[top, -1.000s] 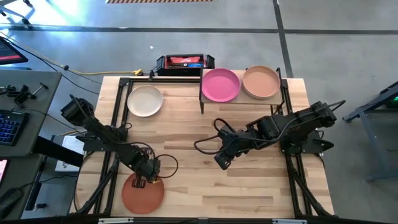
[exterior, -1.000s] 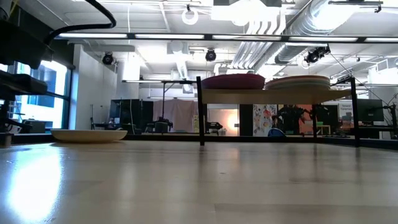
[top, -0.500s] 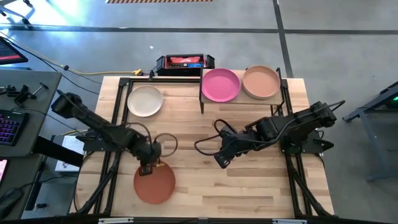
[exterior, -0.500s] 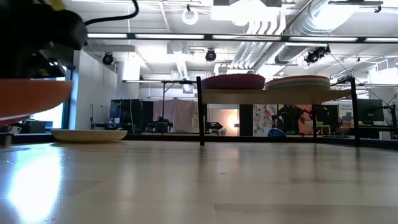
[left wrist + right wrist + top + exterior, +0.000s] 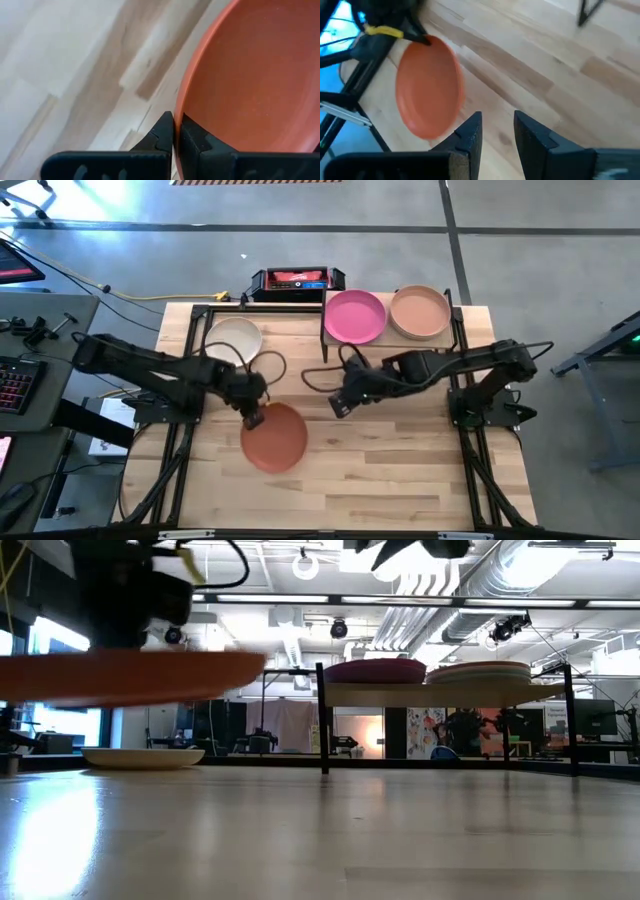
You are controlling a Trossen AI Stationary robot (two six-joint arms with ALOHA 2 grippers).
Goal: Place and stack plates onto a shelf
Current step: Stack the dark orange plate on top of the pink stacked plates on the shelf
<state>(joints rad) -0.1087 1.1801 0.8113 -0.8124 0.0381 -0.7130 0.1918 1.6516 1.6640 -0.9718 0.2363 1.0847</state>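
Note:
My left gripper (image 5: 253, 418) is shut on the rust orange plate (image 5: 274, 437), which is in the air over the middle of the table and shows level in the low view (image 5: 130, 677). My right gripper (image 5: 338, 405) is open, just right of that plate and touching nothing. The magenta plate (image 5: 354, 316) and the tan plate (image 5: 419, 312) rest side by side on the light-wood shelf (image 5: 389, 340) at the far right. The cream plate (image 5: 233, 341) lies on the tabletop at the far left. The other plates are out of view. My left gripper pinches the rust orange plate's rim (image 5: 178, 117) between its two fingers, one finger (image 5: 161, 137) outside the rim and one (image 5: 192, 140) inside the bowl. It holds the rim on the plate's far-left side. The plate is lifted clear of the table and held about level.
A black and red box (image 5: 297, 283) sits behind the table's far edge. Black frame rails (image 5: 181, 395) run along the left and right table sides. Bare wood lies in the table's near half (image 5: 400, 470). The shelf's black legs (image 5: 322, 720) stand at the far right.
My left gripper has carried the rust orange plate up off the table's near-left corner, toward the right and the far edge, to the middle. My right gripper has moved toward the far edge and a little left.

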